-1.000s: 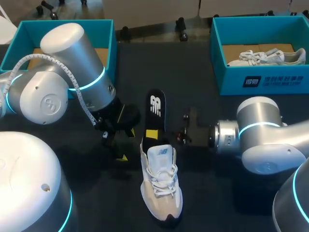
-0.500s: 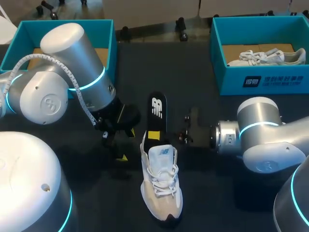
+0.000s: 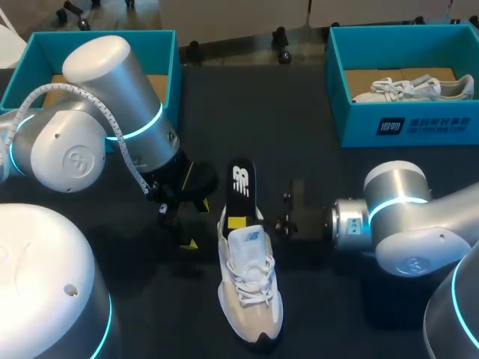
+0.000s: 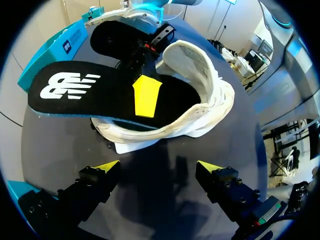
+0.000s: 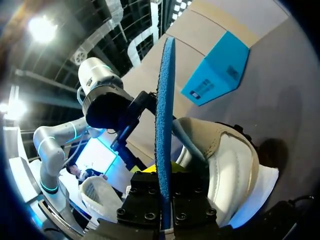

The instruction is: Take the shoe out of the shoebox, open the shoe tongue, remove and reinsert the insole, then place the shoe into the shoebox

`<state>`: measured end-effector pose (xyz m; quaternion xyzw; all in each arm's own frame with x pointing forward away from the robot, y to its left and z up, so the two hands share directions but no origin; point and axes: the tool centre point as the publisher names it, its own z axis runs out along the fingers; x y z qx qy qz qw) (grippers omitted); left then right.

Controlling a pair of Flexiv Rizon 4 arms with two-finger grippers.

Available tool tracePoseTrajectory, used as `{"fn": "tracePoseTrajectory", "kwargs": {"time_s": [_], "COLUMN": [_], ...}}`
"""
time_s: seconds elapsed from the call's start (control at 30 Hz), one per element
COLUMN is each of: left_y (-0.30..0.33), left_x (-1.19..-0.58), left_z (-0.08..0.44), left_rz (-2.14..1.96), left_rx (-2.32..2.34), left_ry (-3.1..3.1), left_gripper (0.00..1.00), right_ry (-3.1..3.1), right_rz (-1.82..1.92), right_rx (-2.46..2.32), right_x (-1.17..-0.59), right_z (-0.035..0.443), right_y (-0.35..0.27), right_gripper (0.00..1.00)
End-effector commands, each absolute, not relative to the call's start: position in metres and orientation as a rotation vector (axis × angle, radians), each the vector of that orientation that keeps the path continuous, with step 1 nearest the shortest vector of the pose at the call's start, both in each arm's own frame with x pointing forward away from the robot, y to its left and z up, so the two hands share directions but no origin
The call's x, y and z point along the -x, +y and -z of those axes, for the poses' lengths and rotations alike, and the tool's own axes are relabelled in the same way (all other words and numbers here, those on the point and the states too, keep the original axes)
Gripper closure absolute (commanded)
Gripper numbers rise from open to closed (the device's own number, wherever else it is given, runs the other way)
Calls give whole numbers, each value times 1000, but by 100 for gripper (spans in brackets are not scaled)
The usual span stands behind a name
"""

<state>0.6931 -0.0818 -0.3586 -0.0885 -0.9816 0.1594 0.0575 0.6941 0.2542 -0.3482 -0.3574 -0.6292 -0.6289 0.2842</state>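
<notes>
Even overhead light falls on the dark matte table (image 3: 299, 112), which reflects little. The glossy silver left arm (image 3: 112, 75) and right arm (image 3: 400, 187) carry soft highlights, and cyan rings glow on both. The white mesh shoe (image 3: 251, 288) is brightest and throws only a faint shadow. In the left wrist view a soft shadow lies between the left gripper (image 4: 157, 166)'s fingers; in the right wrist view hard overhead glare flares beyond the edge-on black insole (image 5: 164, 125).

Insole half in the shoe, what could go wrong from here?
1. The right pincer grips the insole by one edge, and much of it sticks out behind the heel. It might buckle or fold instead of sliding in.
2. The left pincer is open beside the shoe, not holding it, so a push could likely shove the shoe away.
</notes>
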Motion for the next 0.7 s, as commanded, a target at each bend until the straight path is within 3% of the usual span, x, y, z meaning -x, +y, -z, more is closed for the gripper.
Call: {"fn": "tracePoseTrajectory", "kwargs": {"time_s": [0.03, 0.07, 0.1, 0.17, 0.23, 0.7], "left_y": [-82, -82, -82, -82, -82, -82], "left_x": [-693, -693, -693, -693, -693, -693], "left_z": [358, 358, 358, 358, 358, 358], "left_rz": [-481, -481, -481, -481, -481, -481], "left_rx": [269, 269, 269, 269, 269, 269], "left_ry": [-2976, -2976, -2976, -2976, -2976, -2976], "left_gripper": [0, 0, 0, 0, 0, 0], "right_ry": [-1684, -1686, -1694, -1709, -1731, -1785], "right_rz": [1691, 1692, 1696, 1708, 1711, 1726], "right_rx": [942, 941, 938, 932, 925, 894], "right_x": [-692, -692, -694, -696, -696, -703], "right_z": [353, 351, 349, 344, 339, 324], "right_y": [257, 257, 257, 256, 257, 256], "right_gripper": [100, 100, 84, 69, 63, 64]}}
